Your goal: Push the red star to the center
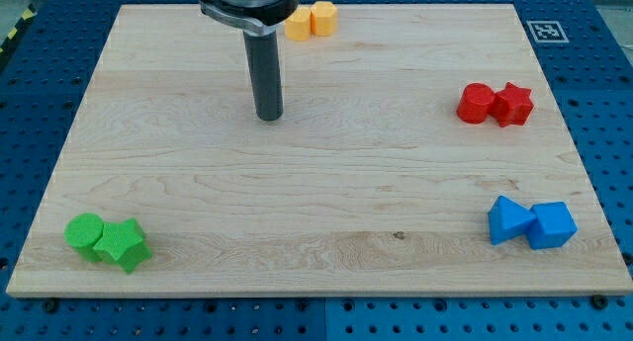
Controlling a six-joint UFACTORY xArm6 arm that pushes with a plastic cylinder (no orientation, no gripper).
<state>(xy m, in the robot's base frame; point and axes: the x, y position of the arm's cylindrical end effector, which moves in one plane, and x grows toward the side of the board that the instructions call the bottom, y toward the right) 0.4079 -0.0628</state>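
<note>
Right now my tip (269,117) rests on the wooden board (316,183) in the upper left-middle, well apart from every block; it is a plain dark rod with nothing to open or shut, and it touches and holds no block. The red star (512,104) sits near the board's right edge, upper half, touching a red cylinder (476,103) on its left side, so the cylinder lies between the star and the middle of the board. Open wood stretches from that pair across the whole centre. At the top edge, just to the right of the rod, two yellow blocks (310,21) stand pressed together (their shapes are hard to make out, one partly hidden by the arm). Near the bottom right corner a blue triangular block (508,220) touches a blue cube (552,224), both close to the right edge. Near the bottom left corner a green cylinder (86,232) touches a green star (123,244). The pale, grained board lies on a blue perforated table (40,84), with a black-and-white marker (545,31) at its top right corner.
</note>
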